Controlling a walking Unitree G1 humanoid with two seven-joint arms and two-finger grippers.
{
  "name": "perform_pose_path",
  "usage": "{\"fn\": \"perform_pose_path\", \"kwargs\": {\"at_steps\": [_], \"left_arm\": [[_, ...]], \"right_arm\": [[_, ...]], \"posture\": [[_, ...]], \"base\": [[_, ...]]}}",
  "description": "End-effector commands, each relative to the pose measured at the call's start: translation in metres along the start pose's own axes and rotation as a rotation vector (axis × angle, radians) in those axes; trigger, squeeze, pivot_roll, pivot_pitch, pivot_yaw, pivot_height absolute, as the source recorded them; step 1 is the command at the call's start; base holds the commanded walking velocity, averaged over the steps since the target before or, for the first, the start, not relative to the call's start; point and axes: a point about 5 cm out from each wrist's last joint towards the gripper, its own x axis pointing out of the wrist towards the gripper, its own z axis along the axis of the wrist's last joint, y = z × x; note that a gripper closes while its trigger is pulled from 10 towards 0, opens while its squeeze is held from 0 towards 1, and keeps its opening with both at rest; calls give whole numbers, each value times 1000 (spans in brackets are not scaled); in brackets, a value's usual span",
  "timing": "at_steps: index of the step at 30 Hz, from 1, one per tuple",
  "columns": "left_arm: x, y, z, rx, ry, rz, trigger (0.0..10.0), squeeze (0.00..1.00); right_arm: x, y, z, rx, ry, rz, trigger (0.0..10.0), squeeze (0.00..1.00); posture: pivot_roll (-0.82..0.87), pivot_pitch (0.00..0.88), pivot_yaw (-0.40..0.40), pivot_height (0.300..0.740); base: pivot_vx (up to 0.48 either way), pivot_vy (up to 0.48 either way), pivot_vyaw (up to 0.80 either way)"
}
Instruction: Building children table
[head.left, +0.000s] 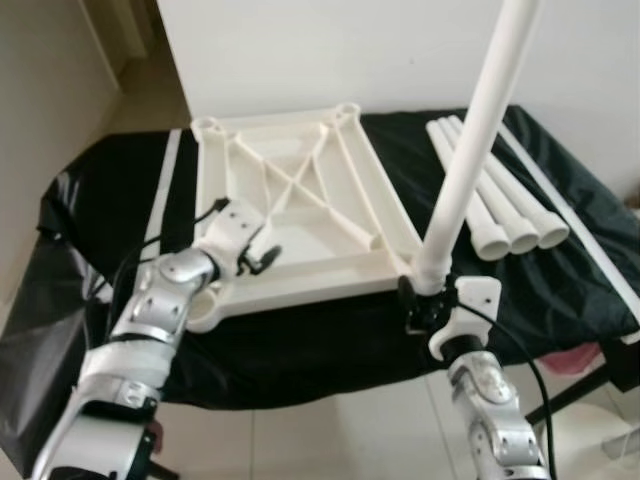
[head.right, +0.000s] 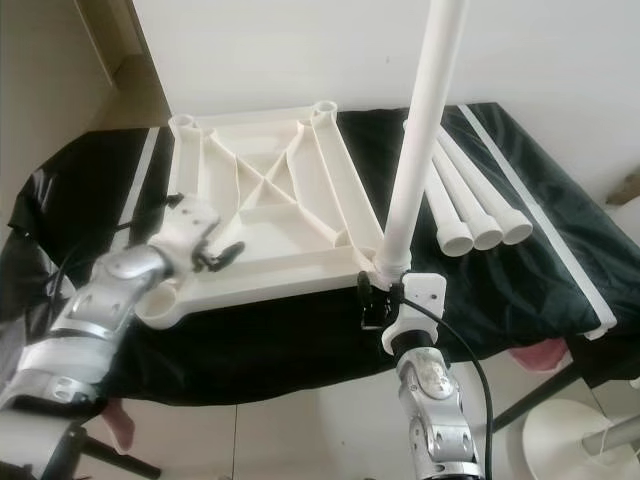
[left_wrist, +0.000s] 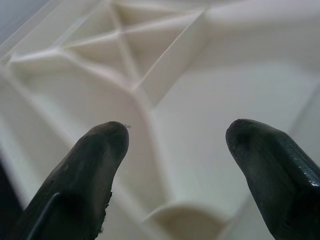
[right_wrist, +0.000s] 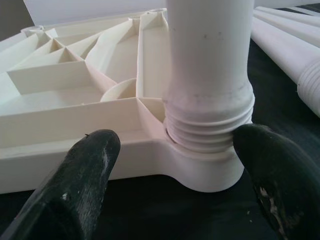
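Legs — one (head.left: 478, 125) upright in tabletop (head.left: 290, 215), three spare (head.left: 500, 205) beside.

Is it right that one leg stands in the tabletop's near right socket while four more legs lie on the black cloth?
Not quite. One leg does stand in the tabletop's near right socket, but three legs, not four, lie on the black cloth. The right eye view shows their three open ends side by side.

Bright, even daylight, perhaps from the right. Soft shadows beneath white tabletop (head.left: 290, 200). Slightly hazy head views. Blurred black fingertips (left_wrist: 97, 165) in both wrist close-ups.
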Motion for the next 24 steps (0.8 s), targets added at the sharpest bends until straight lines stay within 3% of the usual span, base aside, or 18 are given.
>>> {"fn": "perform_pose_path", "kwargs": {"at_steps": [1, 6, 9, 12, 18, 21, 24], "left_arm": [[-2, 7, -4, 17, 12, 118, 10000, 0], [-9, 5, -12, 38, 28, 24, 10000, 0], [-22, -8, -18, 35, -2, -181, 10000, 0], [-25, -14, -19, 16, -12, -258, 10000, 0], [-28, -23, -21, 9, -5, -339, 10000, 0], [-36, -43, -26, -28, -3, -450, 10000, 0], [-36, -46, -28, -34, 12, -456, 10000, 0]], "right_arm": [[-1, 0, -5, -2, 27, 8, 10000, 0], [-1, 0, -5, -3, 27, 14, 10000, 0], [0, -3, -9, -11, 41, 8, 10000, 0], [2, -3, -9, -10, 44, 13, 10000, 0], [3, -3, -9, -12, 44, 19, 10000, 0], [7, -7, -11, -18, 51, 21, 10000, 0], [9, -8, -10, -21, 52, 22, 10000, 0]], "posture": [[-55, 45, 30, 740], [-51, 41, 35, 740], [-44, 35, 36, 740], [-40, 32, 35, 740], [-39, 29, 33, 740], [-37, 24, 28, 740], [-37, 23, 27, 740]], "base": [[0, 0, 0], [0, 0, 0], [0, 0, 0], [0, 0, 0], [0, 0, 0], [0, 0, 0], [0, 0, 0]]}}
